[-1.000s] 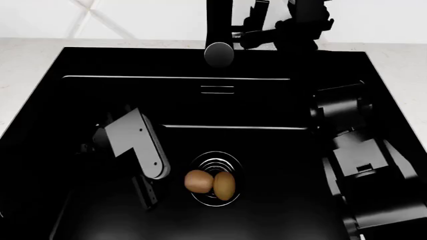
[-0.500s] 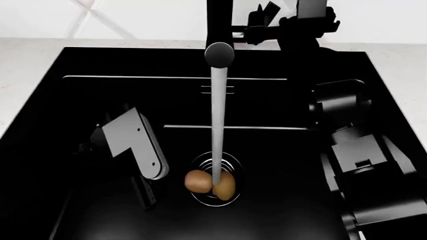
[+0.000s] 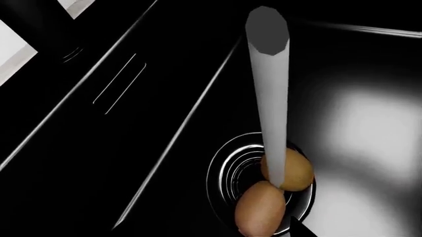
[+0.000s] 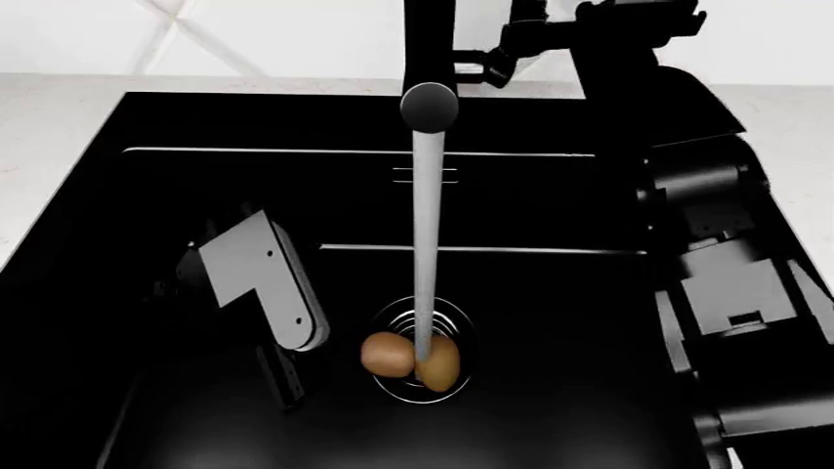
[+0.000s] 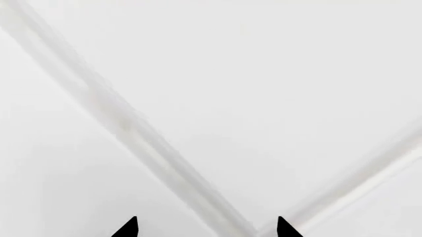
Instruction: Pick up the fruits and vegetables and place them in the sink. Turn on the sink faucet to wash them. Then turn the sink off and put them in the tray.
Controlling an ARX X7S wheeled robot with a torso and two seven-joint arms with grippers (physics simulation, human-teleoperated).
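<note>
A pale stream of water ran straight down from the sink faucet's round grey-tipped spout and landed on the drain of the black sink. Two pieces lay on that drain, touching each other, with the stream striking where they met. The potato-like piece sat on the drain's left side, rounded, with no clear long axis in the head view. The kiwi sat on the drain's right side, its long axis running roughly toward and away from the faucet.

In the left wrist view the stream crossed in front of the kiwi and hid part of it, and the potato-like piece was cut off at the frame edge.

The left gripper hung inside the basin just left of the drain; its dark fingers merged with the black floor, so I could not tell whether they were parted. The right gripper was up beside the faucet; only its two black fingertips showed, spread apart with nothing between them, against a white tiled wall.
</note>
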